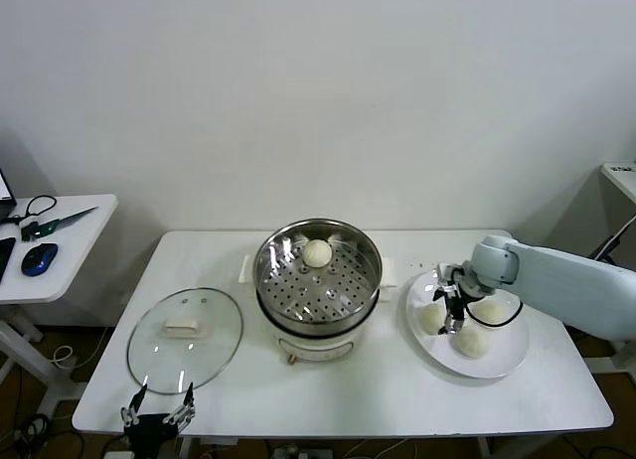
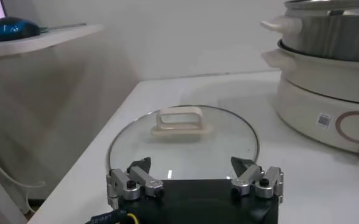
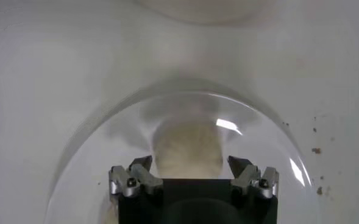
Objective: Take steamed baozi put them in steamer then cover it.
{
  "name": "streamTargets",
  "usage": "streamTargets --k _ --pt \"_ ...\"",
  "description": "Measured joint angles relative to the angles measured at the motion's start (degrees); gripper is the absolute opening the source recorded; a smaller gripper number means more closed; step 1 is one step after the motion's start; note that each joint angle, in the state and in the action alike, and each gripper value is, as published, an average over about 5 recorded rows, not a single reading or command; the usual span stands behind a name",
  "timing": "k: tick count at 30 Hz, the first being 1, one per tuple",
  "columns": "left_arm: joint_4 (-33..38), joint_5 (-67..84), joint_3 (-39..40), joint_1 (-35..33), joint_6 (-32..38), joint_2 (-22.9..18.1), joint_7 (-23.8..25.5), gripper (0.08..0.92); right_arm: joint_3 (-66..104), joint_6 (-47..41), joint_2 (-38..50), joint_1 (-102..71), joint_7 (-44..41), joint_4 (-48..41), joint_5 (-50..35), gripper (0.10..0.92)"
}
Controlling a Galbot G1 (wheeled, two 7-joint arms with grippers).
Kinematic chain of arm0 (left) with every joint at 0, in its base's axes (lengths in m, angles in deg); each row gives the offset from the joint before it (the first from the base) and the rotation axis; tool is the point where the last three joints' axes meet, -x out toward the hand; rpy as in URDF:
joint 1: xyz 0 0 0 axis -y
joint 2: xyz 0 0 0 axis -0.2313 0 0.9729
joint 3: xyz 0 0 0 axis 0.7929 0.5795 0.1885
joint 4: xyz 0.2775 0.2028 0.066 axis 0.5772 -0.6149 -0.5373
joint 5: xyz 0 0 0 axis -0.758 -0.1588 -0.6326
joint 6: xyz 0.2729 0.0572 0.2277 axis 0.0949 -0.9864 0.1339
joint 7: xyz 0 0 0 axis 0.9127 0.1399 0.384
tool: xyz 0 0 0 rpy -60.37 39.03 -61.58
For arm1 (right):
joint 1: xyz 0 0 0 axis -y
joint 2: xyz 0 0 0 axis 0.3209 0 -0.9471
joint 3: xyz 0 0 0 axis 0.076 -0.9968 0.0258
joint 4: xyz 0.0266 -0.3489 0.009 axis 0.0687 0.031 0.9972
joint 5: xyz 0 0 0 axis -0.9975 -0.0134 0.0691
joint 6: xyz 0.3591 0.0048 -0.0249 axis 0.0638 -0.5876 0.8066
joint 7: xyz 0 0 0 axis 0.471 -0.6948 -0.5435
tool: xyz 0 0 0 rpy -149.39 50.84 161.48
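The right gripper (image 1: 449, 311) is lowered onto the plate (image 1: 505, 362) near the table's right edge, its jaws spread apart on either side of a baozi (image 3: 187, 148) without clearly touching it. Two more baozi lie beside it on the plate, and one sits in the steamer (image 1: 318, 271) at the table's middle. The left gripper (image 1: 156, 414) waits at the front left edge, jaws wide and empty, by the lid (image 1: 185, 339).

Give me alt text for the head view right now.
The right gripper is down over a bun on the white plate, jaws either side of it. One bun sits in the steamer; the glass lid lies on the table near the left gripper.
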Motion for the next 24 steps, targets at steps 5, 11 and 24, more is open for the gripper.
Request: streamTargets --k 5,11,24 --pt "0.0 0.0 0.0 0.0 0.0 0.0 0.0 0.823 0.1 0.0 0.0 0.2 -0.7 -0.1 -0.3 0.675" --pt "0.1 0.0 0.3 0.0 0.0 -0.1 0.0 0.823 -0.8 0.4 0.4 2.5 -1.8 0.4 -1.6 0.655" --pt "0.6 -0.1 0.6 0.1 -0.2 0.1 0.1 0.823 -15.4 1.8 -2.7 28.6 -6.1 5.5 -13.7 0.654"
